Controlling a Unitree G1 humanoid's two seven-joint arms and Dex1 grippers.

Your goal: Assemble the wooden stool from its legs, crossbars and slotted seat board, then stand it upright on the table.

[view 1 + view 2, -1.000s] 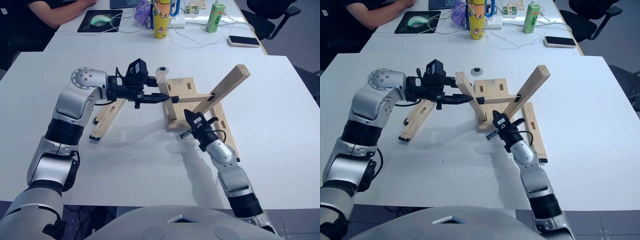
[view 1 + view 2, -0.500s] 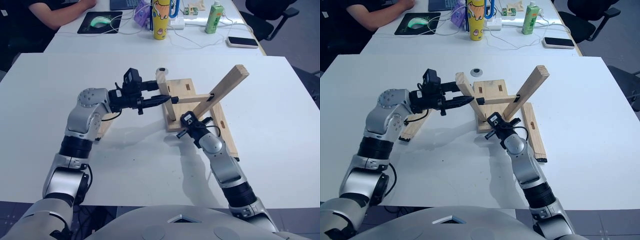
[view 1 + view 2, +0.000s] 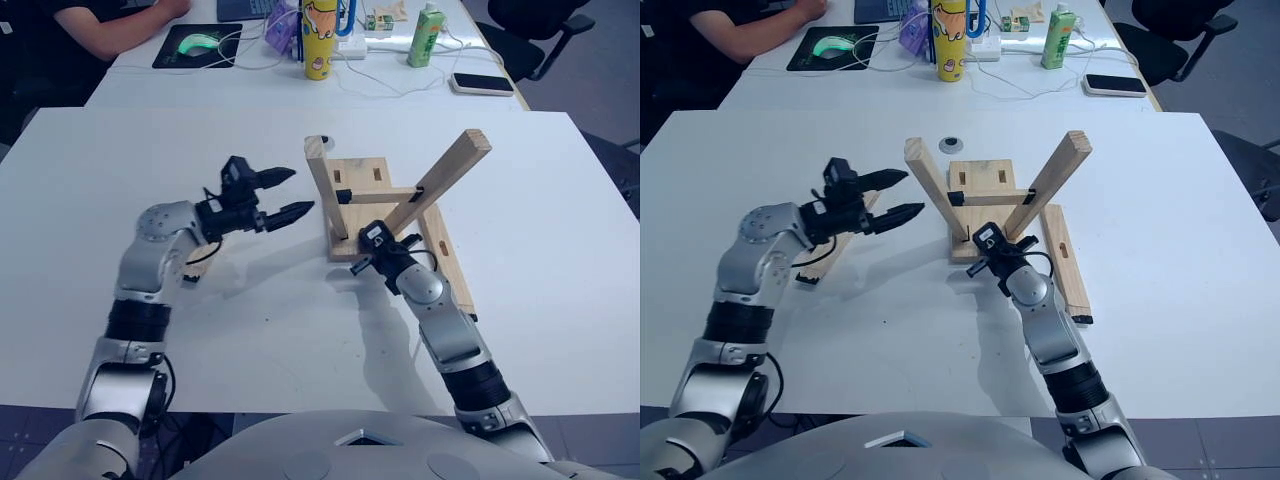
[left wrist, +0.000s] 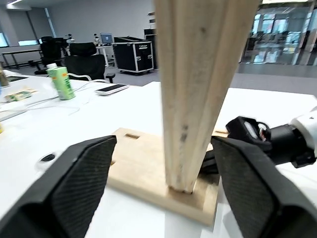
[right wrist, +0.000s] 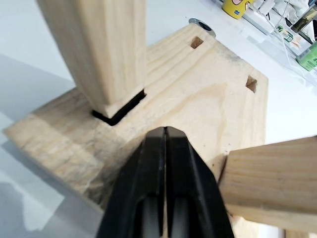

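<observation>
I work in an open office. Beyond my left pincer (image 3: 300, 190) stands a second desk (image 3: 250, 80) with a mouse (image 3: 199, 43) on a black pad (image 3: 172, 56), a phone (image 3: 483, 83) and a green drink carton (image 3: 421, 35). Farther from the pincer are black swivel chairs (image 4: 84, 63), flight cases (image 4: 131, 53) and glass partitions (image 4: 285, 34).

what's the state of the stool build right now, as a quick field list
seat board: flat on the table
left leg: standing in a slot, leaning outward
right leg: rising from the board, leaning outward
crossbar: joins the two legs
spare legs: one right of the board, one under the left arm
left gripper: open, apart from the left leg
right gripper: shut, over the board between the legs
</observation>
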